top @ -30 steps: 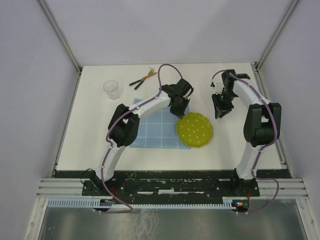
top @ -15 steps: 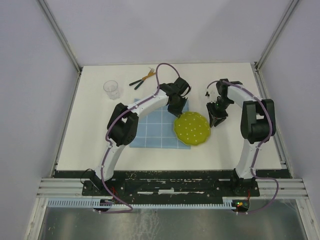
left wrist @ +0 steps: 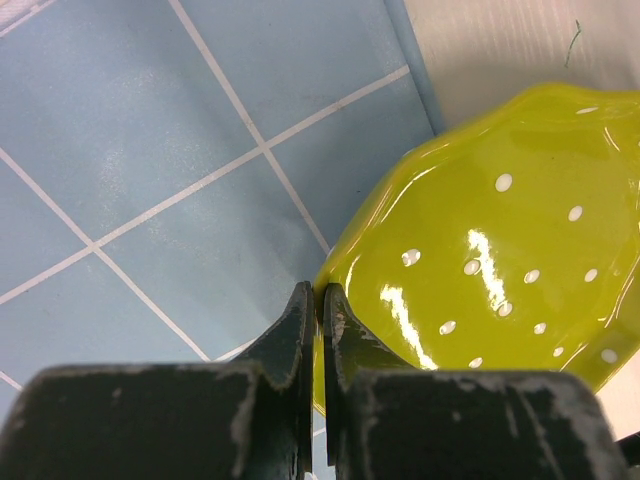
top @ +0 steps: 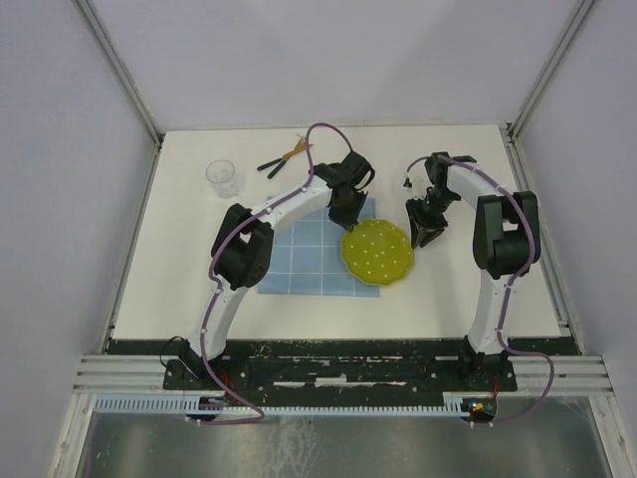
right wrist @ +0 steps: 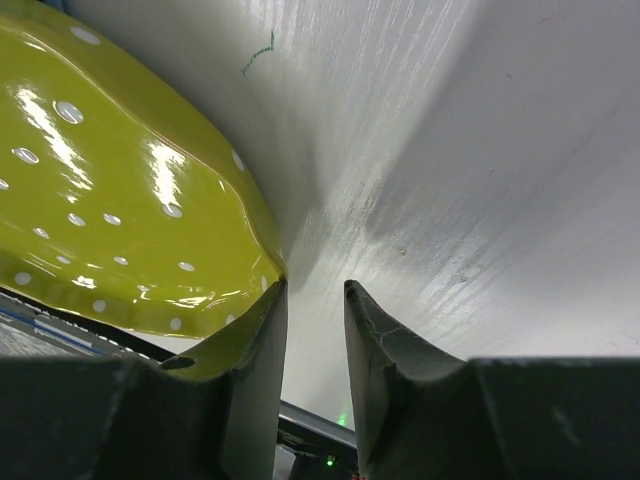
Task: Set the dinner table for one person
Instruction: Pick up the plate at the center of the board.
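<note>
The off-white worktop (top: 478, 289) filled the floor of the white-walled stall, with both arms reaching out over its middle. A light-blue cloth (top: 304, 264) with white grid lines lay left of centre, and the left arm stretched across its far corner. A yellow-green plate (top: 378, 251), dotted with white, sat over the cloth's right edge, part on cloth and part over bare worktop. Its glossy face showed only the dots and glare. Whether it lay flat or was raised, I could not tell.

A clear glass (top: 222, 178) stood upright at the far left, well apart from the cloth. I could not see whether anything was in it. Some cutlery (top: 284, 156) with dark handles lay near the far edge, too small to sort out.

The left hand (left wrist: 320, 295) was pinching the plate's far-left rim, fingers nearly together. The right hand (right wrist: 313, 290) stood just beside the plate's right rim, its fingers a little parted with only bare worktop between them.
</note>
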Motion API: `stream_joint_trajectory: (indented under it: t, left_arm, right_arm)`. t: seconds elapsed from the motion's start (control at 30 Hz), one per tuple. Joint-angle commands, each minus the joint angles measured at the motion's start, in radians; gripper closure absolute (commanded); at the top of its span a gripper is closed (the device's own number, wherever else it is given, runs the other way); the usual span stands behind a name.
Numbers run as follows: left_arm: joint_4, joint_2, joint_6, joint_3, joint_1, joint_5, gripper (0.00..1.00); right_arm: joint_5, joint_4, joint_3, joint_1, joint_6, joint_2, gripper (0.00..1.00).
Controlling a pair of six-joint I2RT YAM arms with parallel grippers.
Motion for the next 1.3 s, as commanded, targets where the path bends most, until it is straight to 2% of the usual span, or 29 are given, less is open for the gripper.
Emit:
stream_joint_trajectory:
  t: [0.0,0.47,0.6,0.7,0.93,1.27]
  left_arm:
    - [0.028,-0.031,0.049,0.034,-0.012,0.01,0.97]
    - [0.028,-0.021,0.042,0.042,-0.01,0.026,0.97]
    - [0.027,-0.017,0.048,0.051,-0.009,0.019,0.97]
    - [0.029,-0.016,0.047,0.051,-0.01,0.017,0.97]
    - [0.016,-0.024,0.06,0.06,-0.009,0.029,0.97]
    - [-0.015,-0.065,0.078,0.037,0.022,0.081,0.97]
  right_arm:
    - [-0.049,0.062,0.024,0.015,0.008,-0.013,0.62]
    - [-0.098,0.054,0.019,0.056,0.016,0.014,0.63]
    - [-0.095,0.057,0.022,0.069,0.011,0.048,0.79]
    - [-0.078,0.063,0.008,0.069,0.004,0.056,0.97]
    - [0.011,0.074,-0.005,0.07,0.011,-0.019,0.98]
    - [-0.074,-0.105,0.218,0.105,-0.008,-0.011,0.98]
